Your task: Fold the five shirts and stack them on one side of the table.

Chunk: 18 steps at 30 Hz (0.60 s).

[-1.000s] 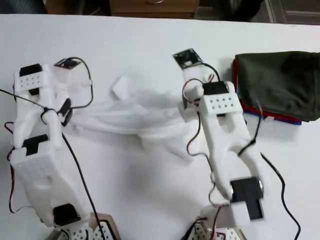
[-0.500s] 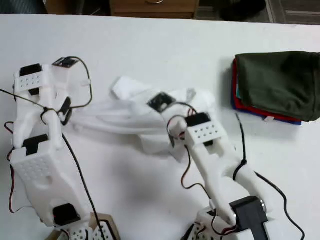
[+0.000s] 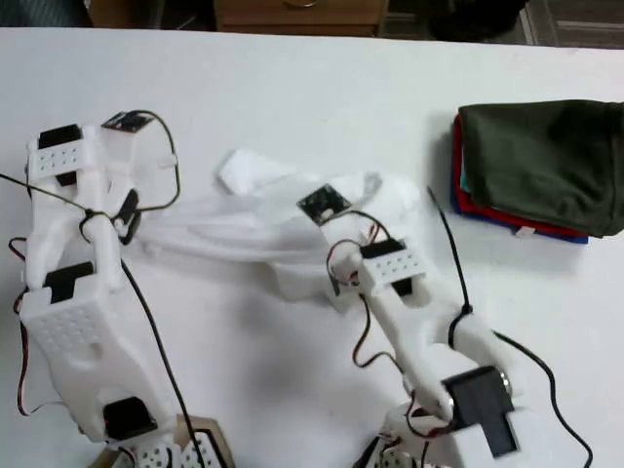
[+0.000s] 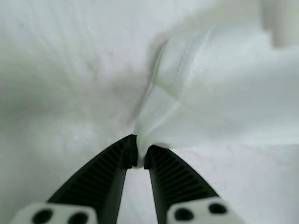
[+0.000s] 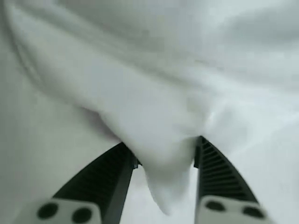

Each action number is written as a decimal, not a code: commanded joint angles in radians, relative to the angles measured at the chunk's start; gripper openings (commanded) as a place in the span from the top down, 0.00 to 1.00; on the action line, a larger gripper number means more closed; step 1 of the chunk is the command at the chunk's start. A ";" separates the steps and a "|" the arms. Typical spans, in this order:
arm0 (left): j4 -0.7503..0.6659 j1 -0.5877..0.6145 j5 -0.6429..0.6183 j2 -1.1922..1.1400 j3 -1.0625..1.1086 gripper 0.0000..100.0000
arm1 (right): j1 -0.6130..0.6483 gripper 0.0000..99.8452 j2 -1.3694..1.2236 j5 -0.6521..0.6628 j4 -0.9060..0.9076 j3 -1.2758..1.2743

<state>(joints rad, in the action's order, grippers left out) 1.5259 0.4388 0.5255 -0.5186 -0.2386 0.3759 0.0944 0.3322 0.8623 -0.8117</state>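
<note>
A white shirt (image 3: 244,229) lies bunched across the middle of the white table (image 3: 292,78). My left gripper (image 3: 130,227) is at its left end. In the left wrist view that gripper (image 4: 138,158) is shut on a thin edge of the shirt (image 4: 210,93). My right gripper (image 3: 333,281) sits over the shirt's middle. In the right wrist view its fingers stand apart, with white cloth (image 5: 140,70) between them. At the right edge lies a stack of folded shirts (image 3: 541,161), dark green on top with red and blue beneath.
Both arm bases stand at the near edge, with cables (image 3: 156,341) trailing over the table. A wooden cabinet (image 3: 292,15) is behind the far edge. Bare tabletop lies beyond the shirt and between the arms.
My right gripper has moved from the shirt's right end, near the stack, leftward and nearer to the shirt's middle, carrying cloth over with it. The left arm has stayed still.
</note>
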 commanded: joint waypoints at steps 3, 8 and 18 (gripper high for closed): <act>-0.011 0.012 -0.012 0.005 -0.041 0.97 | -0.070 0.96 -0.099 -0.008 0.128 0.195; -0.011 0.012 -0.012 0.005 -0.041 0.97 | -0.125 0.98 -0.008 0.000 0.274 0.350; 0.009 0.008 -0.014 0.048 -0.047 0.97 | -0.097 0.98 0.231 0.002 0.420 0.416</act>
<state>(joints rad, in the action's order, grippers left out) 1.5259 0.4388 0.5194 -0.5186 -0.2432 0.2670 0.2463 0.3337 1.2520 -0.4327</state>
